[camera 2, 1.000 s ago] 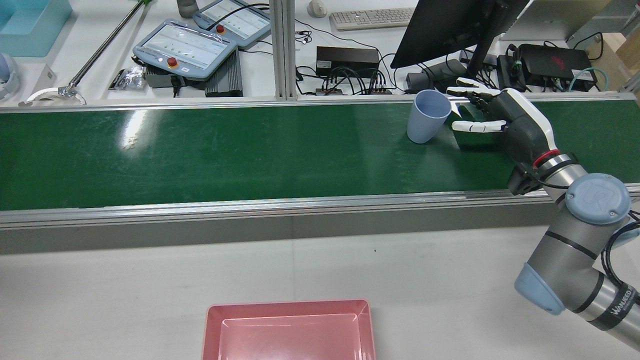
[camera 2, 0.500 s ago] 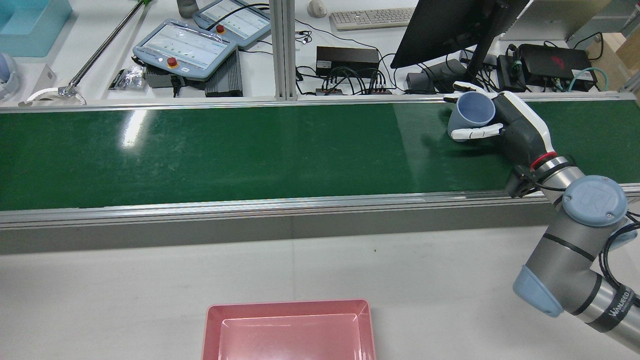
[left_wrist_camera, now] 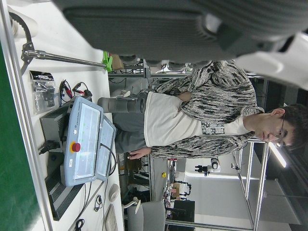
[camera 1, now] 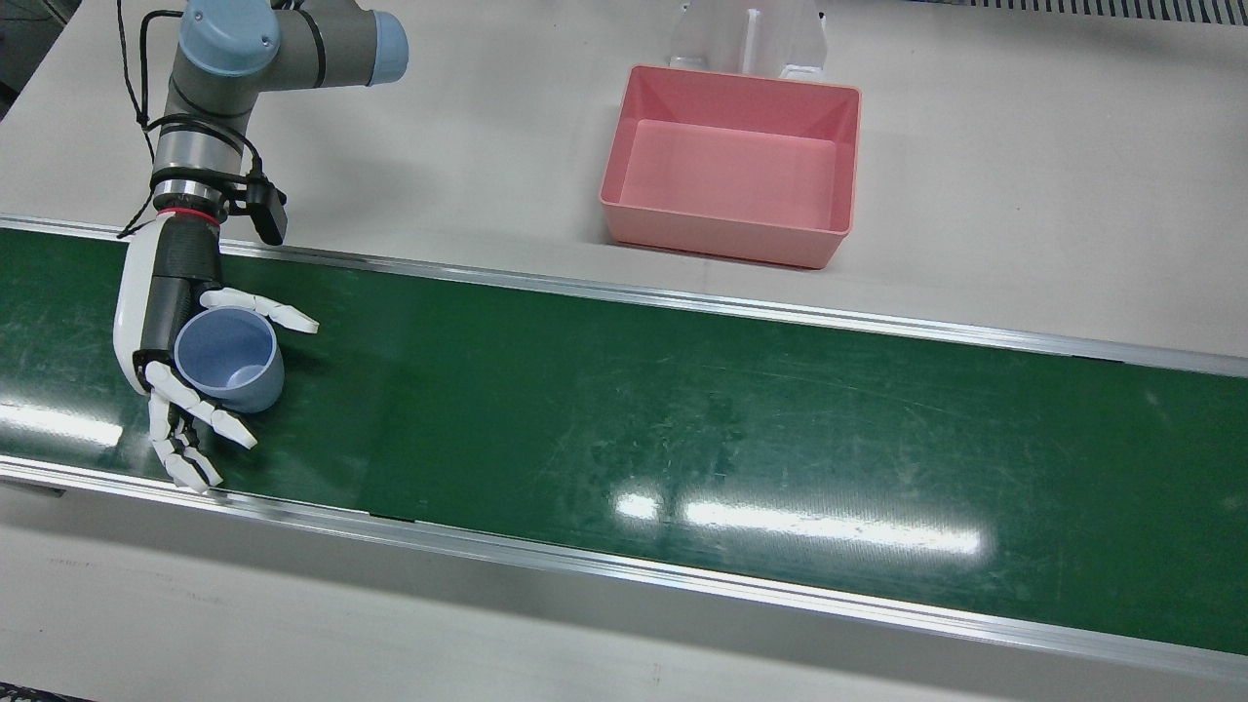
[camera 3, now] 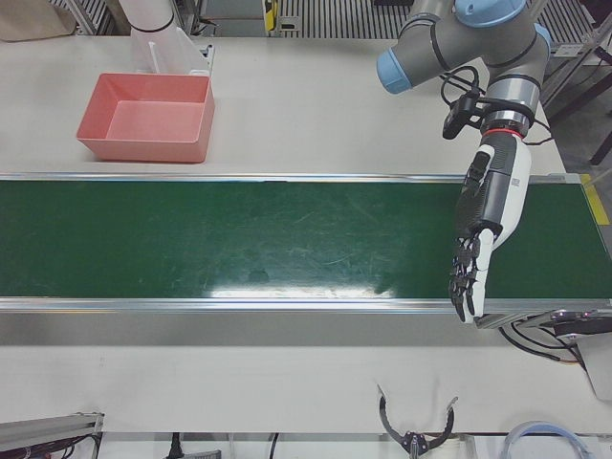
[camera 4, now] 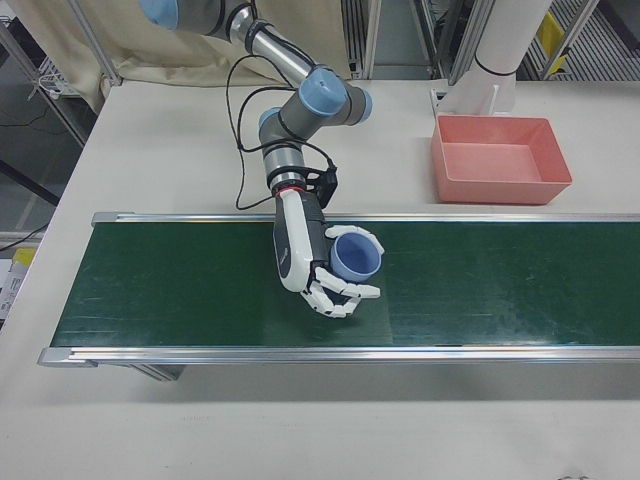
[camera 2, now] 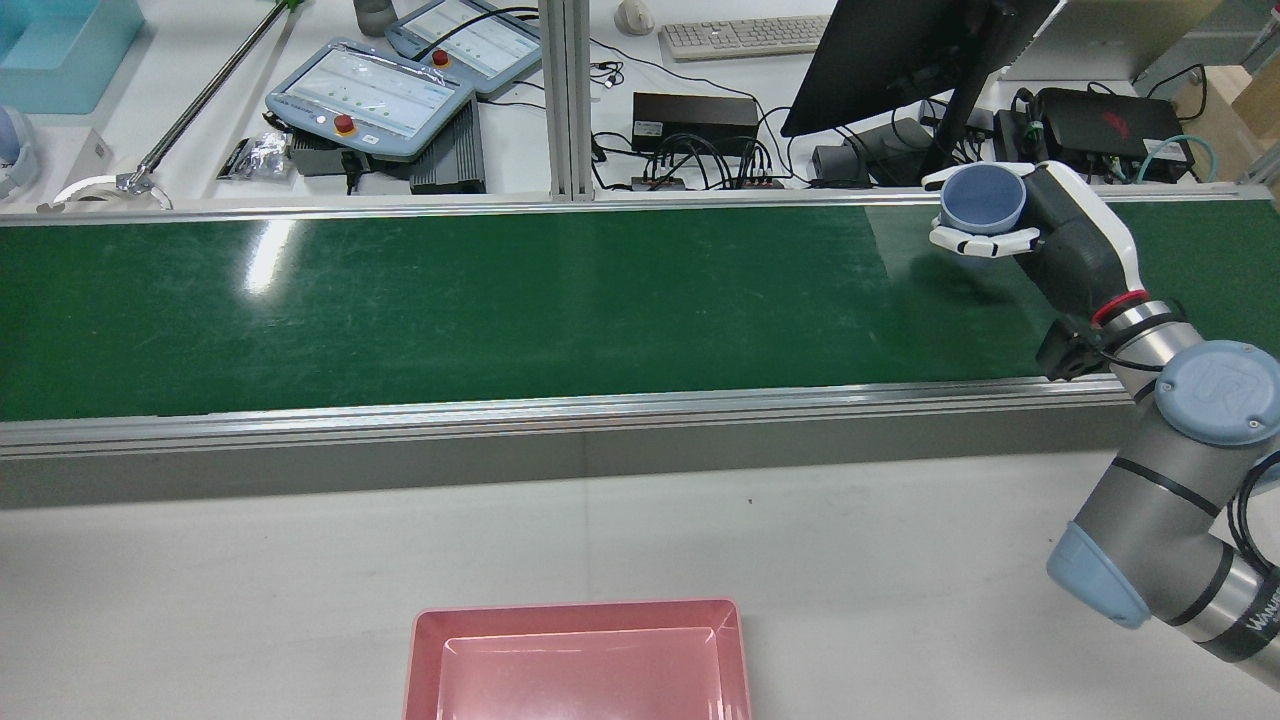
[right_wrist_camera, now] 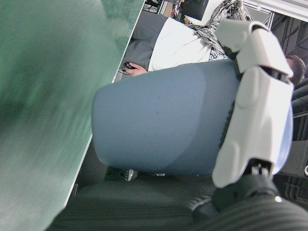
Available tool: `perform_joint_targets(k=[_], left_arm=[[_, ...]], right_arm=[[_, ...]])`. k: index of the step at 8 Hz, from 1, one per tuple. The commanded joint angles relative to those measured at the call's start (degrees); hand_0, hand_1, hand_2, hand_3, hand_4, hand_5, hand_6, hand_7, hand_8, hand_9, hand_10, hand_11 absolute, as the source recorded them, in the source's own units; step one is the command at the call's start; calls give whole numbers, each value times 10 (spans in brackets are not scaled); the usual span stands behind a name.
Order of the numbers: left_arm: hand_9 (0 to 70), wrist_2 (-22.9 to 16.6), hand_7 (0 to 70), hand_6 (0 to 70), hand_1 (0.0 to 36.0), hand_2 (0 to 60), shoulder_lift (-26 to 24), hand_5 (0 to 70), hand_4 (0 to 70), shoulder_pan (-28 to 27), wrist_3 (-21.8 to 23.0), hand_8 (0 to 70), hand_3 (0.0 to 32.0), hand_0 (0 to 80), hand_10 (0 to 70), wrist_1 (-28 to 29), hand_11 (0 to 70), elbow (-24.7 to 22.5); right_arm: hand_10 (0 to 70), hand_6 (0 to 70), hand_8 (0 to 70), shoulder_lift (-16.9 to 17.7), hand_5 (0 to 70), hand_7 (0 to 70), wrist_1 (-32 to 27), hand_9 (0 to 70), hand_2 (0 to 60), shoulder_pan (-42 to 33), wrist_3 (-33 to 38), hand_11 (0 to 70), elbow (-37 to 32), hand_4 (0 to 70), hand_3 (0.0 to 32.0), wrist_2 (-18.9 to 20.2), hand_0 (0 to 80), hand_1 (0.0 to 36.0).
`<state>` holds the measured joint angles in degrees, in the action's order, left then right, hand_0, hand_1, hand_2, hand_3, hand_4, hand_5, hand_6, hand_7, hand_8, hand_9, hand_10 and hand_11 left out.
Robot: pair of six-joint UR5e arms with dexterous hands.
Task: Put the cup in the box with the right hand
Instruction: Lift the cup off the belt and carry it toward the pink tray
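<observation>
- Grasping looks done: the right robot hand [camera 4: 325,268] has its fingers wrapped around the pale blue plastic cup [camera 4: 356,256], held upright above the green conveyor belt [camera 1: 682,419], apparently clear of it.
- Carrying remains: the empty pink plastic box [camera 1: 731,166] sits on the white bench [camera 1: 1024,195], well apart from the cup, so transport and release are not yet done.
- Only the left-front view shows the left robot hand [camera 3: 475,256], fingers extended and holding nothing, above the belt's end.
- The right hand view alone shows a finger [right_wrist_camera: 255,110] pressed flat against the cup's wall.

Bright overhead light, belt [camera 1: 682,409] glare
</observation>
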<state>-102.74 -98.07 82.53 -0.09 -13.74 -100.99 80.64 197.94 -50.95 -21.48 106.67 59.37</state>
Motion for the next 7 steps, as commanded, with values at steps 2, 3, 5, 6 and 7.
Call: perform_joint_targets(k=[2, 3, 5, 6, 7], left_arm=[[0, 0, 0, 0, 0, 0, 0, 0, 0, 0, 0, 0, 0, 0, 0, -1, 0, -1], [0, 0, 0, 0, 0, 0, 1, 0, 0, 0, 0, 0, 0, 0, 0, 0, 0, 0], [0, 0, 0, 0, 0, 0, 1, 0, 0, 0, 0, 0, 0, 0, 0, 0, 0, -1], [0, 0, 0, 0, 0, 0, 1, 0, 0, 0, 0, 0, 0, 0, 0, 0, 0, -1], [0, 0, 0, 0, 0, 0, 1, 0, 0, 0, 0, 0, 0, 0, 0, 0, 0, -1]], right_arm=[[529, 377, 683, 13, 171, 700, 69, 700, 600, 16, -52, 700, 164, 700, 0, -1, 553, 352], [524, 368, 675, 12, 170, 700, 81, 700, 600, 42, -89, 700, 231, 700, 0, -6, 559, 341], [523, 362, 669, 11, 165, 700, 103, 700, 600, 163, -156, 700, 343, 700, 0, -90, 564, 311], [523, 366, 675, 7, 163, 700, 103, 700, 600, 242, -197, 700, 365, 700, 0, -130, 566, 307], [520, 364, 671, -4, 161, 700, 98, 700, 600, 323, -236, 700, 363, 700, 0, -172, 559, 309]])
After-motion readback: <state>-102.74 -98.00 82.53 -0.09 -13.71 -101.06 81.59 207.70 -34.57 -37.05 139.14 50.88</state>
